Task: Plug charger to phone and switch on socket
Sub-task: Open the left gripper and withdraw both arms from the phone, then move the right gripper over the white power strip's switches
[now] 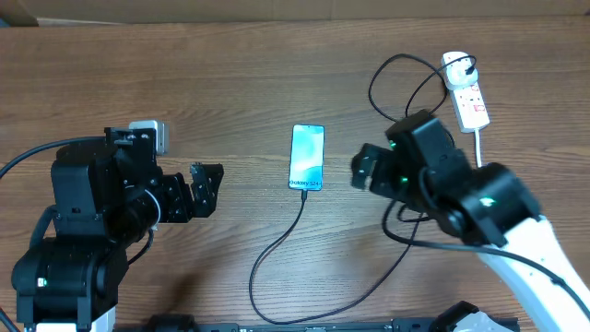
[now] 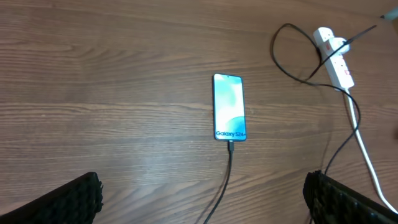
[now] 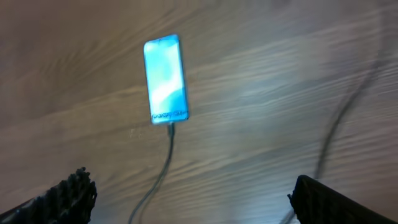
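Nearest the left wrist camera, the left gripper shows its ribbed black fingers in the two bottom corners. They are spread wide, with only bare wooden table and a run of the charger between them. The right gripper is spread and empty too, in its own blurred view. Beyond both, the phone lies flat with its screen lit and the charger's tip seated in its near end. The right wrist view misses the far right corner. The other two views show the socket there, with the white plug at its far end and a thick white cord trailing nearer. Only the overhead shows the phone between both grippers, touching neither.
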Action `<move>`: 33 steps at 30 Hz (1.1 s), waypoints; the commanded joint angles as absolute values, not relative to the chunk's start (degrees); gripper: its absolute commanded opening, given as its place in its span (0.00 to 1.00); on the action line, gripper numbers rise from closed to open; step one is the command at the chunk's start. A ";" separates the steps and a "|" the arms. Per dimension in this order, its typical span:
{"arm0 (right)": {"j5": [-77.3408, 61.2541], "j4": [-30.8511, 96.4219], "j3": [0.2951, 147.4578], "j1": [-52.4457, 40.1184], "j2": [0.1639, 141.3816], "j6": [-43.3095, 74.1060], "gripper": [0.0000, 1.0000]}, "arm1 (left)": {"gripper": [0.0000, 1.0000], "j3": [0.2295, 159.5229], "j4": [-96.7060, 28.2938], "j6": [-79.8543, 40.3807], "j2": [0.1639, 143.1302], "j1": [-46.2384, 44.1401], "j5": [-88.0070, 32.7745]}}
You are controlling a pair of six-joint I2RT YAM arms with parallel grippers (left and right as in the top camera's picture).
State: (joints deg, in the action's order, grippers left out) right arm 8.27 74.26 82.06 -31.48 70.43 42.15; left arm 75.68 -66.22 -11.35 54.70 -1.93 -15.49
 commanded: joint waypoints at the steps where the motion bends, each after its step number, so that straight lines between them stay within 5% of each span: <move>1: 14.96 76.97 90.04 -31.35 69.36 41.47 1.00 | 1.00 76.01 -66.89 -10.31 55.09 -2.26 -14.83; 15: 14.98 91.77 96.49 -31.38 63.24 45.80 1.00 | 1.00 76.01 -69.52 -4.23 47.33 -2.26 -24.86; 33: 12.78 91.83 96.47 -31.38 65.58 46.26 1.00 | 1.00 75.99 -71.37 -4.69 46.50 -2.26 -25.08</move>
